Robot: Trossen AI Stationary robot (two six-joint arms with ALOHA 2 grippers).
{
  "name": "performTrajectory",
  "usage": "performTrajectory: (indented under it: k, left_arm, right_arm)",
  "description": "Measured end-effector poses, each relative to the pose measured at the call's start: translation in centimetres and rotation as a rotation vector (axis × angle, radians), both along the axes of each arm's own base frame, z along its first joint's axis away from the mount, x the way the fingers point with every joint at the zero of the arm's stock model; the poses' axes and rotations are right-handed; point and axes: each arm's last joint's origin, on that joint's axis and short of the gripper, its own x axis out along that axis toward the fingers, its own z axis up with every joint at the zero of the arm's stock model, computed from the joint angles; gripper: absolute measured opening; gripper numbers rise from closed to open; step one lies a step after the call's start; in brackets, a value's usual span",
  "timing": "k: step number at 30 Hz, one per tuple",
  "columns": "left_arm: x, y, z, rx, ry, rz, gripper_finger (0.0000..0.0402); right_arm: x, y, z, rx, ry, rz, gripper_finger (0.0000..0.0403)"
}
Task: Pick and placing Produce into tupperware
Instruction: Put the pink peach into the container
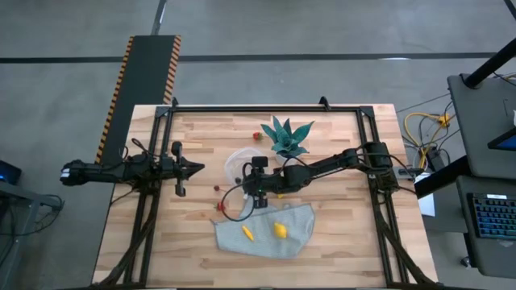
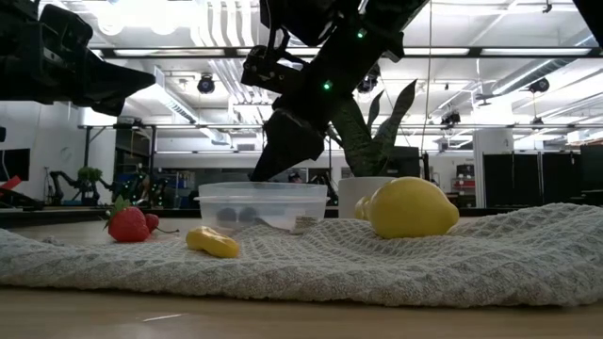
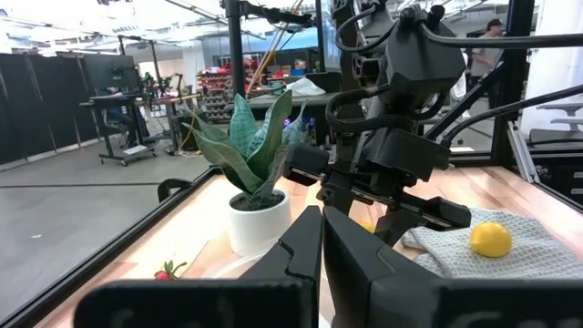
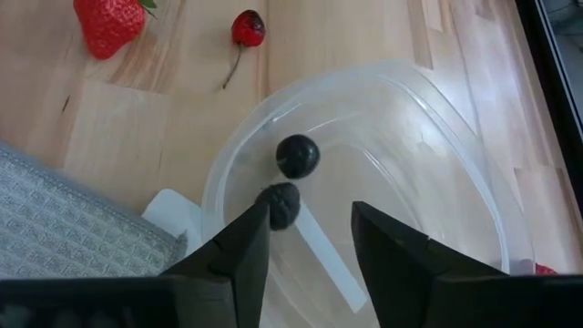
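The clear round tupperware (image 4: 383, 87) stands on the wood beside the grey cloth (image 1: 266, 228). Two dark round pieces (image 4: 298, 155) lie on its floor. My right gripper (image 4: 310, 239) hovers open just above its near rim, a finger on each side of the second dark piece (image 4: 281, 206), touching nothing. In the low view the right gripper (image 2: 283, 151) hangs over the tupperware (image 2: 264, 202). A yellow lemon and a small, long yellow piece rest on the cloth. A strawberry (image 4: 107, 23) and a red cherry (image 4: 248, 27) lie on the wood. My left gripper (image 1: 192, 167) waits shut at the table's left.
The teal potted plant (image 1: 286, 137) stands just beyond the tupperware, with another strawberry (image 1: 258, 135) next to it. A white label (image 4: 173, 214) lies between cloth and tupperware. Bare wood stretches along the near edge and the left side of the table (image 1: 161, 234).
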Motion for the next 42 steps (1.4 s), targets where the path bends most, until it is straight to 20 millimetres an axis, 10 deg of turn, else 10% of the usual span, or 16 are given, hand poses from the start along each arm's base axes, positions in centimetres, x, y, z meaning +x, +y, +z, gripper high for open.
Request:
performTrajectory:
  k: [29, 42]
  left_arm:
    - [0.0, 0.0, 0.0, 0.000, 0.000, 0.000, 0.0000]
    - [0.0, 0.0, 0.0, 0.000, 0.000, 0.000, 0.0000]
  right_arm:
    - [0.4, 0.3, 1.0, 0.007, -0.032, 0.007, 0.0120]
    - [-1.4, 3.3, 5.8, -0.024, -0.062, 0.117, 0.0112]
